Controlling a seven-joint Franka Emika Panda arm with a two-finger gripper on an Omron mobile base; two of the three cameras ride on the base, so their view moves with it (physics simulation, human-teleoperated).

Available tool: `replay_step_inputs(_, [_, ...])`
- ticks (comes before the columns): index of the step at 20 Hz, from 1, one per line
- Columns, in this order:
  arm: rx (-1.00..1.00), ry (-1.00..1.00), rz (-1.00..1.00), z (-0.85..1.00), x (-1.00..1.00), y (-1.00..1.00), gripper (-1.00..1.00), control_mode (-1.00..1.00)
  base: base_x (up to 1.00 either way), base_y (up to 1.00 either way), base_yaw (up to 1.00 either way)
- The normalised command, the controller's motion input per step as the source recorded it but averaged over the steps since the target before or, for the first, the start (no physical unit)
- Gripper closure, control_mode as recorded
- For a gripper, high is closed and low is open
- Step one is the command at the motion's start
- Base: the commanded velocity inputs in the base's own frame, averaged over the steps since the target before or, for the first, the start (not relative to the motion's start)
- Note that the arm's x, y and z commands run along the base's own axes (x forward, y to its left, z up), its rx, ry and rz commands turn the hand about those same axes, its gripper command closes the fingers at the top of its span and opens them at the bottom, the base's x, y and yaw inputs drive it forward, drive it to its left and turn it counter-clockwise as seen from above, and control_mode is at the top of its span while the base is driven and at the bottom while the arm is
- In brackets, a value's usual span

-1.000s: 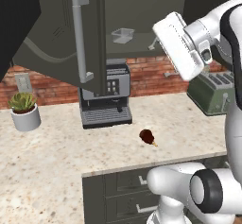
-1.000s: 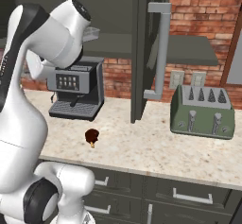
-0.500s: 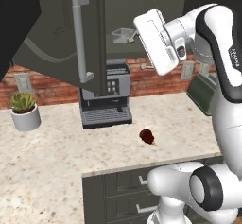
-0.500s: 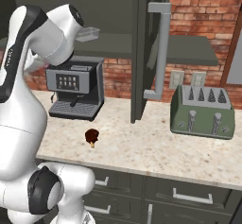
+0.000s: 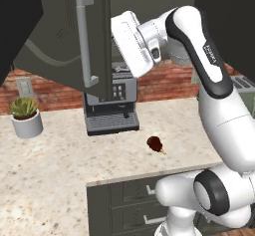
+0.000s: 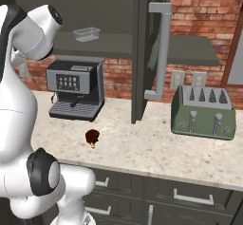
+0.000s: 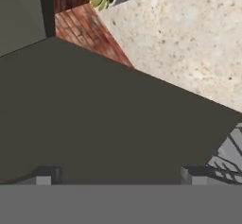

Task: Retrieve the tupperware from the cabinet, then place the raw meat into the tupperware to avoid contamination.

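Observation:
The tupperware, a small grey tub, sits on the shelf inside the open cabinet, above the coffee machine. On the counter in front of that machine lies the raw meat, which the right base view also catches, raw meat. My hand is raised to shelf height beside the edge of the open cabinet door and covers the tupperware in the left base view. My gripper is open with nothing between its fingertips, facing a dark cabinet surface.
A coffee machine stands under the shelf. A potted plant sits at the counter's left and a green-grey toaster at its right. The second open door with its long handle juts out over the counter.
The arm has swung left and up, carrying the hand from the right side to the front of the cabinet shelf. The gripper stayed open. The meat has not moved.

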Motion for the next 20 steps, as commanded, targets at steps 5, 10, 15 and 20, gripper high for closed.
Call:
replay_step_inputs(5, [0.0,0.02,0.0,0.0,0.1,0.82,-1.0,-1.0,0.0,0.0,0.0])
replay_step_inputs(10, [-0.01,0.0,-0.1,0.0,0.01,0.95,-1.0,-1.0,0.0,0.0,0.0])
replay_step_inputs(15, [-0.02,0.0,-0.23,0.0,0.02,0.91,-1.0,-1.0,0.0,0.0,0.0])
replay_step_inputs(20, [0.0,0.0,-0.2,0.0,0.07,0.74,-1.0,-1.0,0.0,0.0,0.0])
